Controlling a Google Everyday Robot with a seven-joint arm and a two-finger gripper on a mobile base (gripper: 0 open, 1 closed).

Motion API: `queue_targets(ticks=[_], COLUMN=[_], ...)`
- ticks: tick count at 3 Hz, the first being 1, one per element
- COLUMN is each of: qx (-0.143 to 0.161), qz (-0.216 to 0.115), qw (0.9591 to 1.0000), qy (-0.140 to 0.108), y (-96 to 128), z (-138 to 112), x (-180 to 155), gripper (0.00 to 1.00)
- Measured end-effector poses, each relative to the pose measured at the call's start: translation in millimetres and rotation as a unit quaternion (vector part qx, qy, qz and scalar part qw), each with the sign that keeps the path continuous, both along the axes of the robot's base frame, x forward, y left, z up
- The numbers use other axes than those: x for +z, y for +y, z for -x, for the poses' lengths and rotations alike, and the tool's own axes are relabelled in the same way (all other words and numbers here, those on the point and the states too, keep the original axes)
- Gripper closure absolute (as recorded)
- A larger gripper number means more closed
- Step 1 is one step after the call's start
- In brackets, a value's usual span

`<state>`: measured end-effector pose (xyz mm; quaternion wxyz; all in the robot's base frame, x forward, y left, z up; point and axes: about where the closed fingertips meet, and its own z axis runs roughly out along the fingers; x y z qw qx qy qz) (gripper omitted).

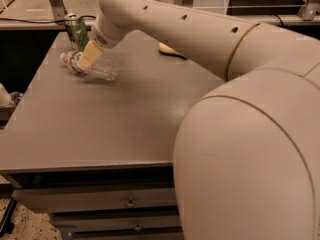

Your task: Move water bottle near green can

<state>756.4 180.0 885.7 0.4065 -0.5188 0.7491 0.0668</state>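
Note:
The water bottle [100,69] lies on its side near the far left corner of the grey table [100,129], cap end pointing left. The green can [76,32] stands upright just behind the bottle's cap end, close to it. My gripper [86,59] reaches down from the large cream arm and sits over the middle of the bottle; one cream finger [90,54] covers part of it.
A yellowish flat object [171,49] lies at the back of the table behind the arm. The cream arm [240,109] fills the right half of the view. Drawers [100,201] sit under the table's front edge. A dark gap lies off the table's left side.

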Motion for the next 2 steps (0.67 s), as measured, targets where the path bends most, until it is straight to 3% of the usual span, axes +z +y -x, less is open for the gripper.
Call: queue_targets(ticks=[2], qx=[-0.054], qz=[-0.026], qw=[0.9978], qy=[-0.028], y=[-23], z=[-8], x=[11], gripper=[0.0])
